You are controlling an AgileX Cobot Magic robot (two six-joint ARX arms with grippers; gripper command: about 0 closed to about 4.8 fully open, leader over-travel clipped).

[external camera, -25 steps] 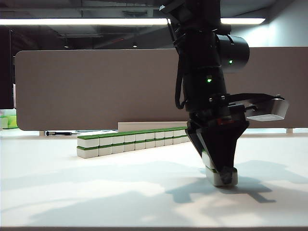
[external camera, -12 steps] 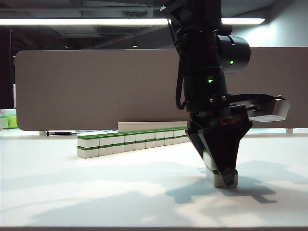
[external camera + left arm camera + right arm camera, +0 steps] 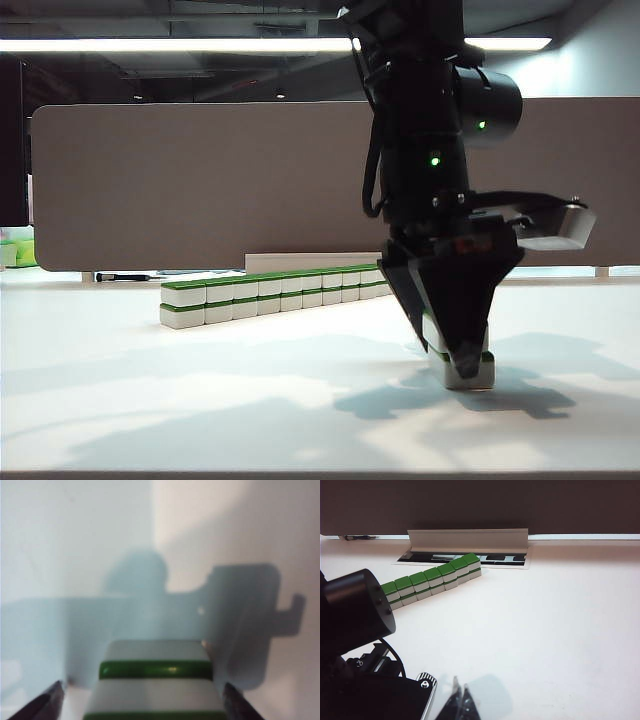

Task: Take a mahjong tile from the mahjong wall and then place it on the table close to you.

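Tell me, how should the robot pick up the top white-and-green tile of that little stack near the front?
Best from straight above, pinching the top white tile with green band on its two opposite side faces. It lies flat and square on the tile below, sides bare. The left gripper hangs open astride it already; the right gripper waits apart.

Exterior camera sits low at table (image 3: 200, 400) level; left wrist camera looks down close — right shares the mahjong wall (image 3: 432, 580).
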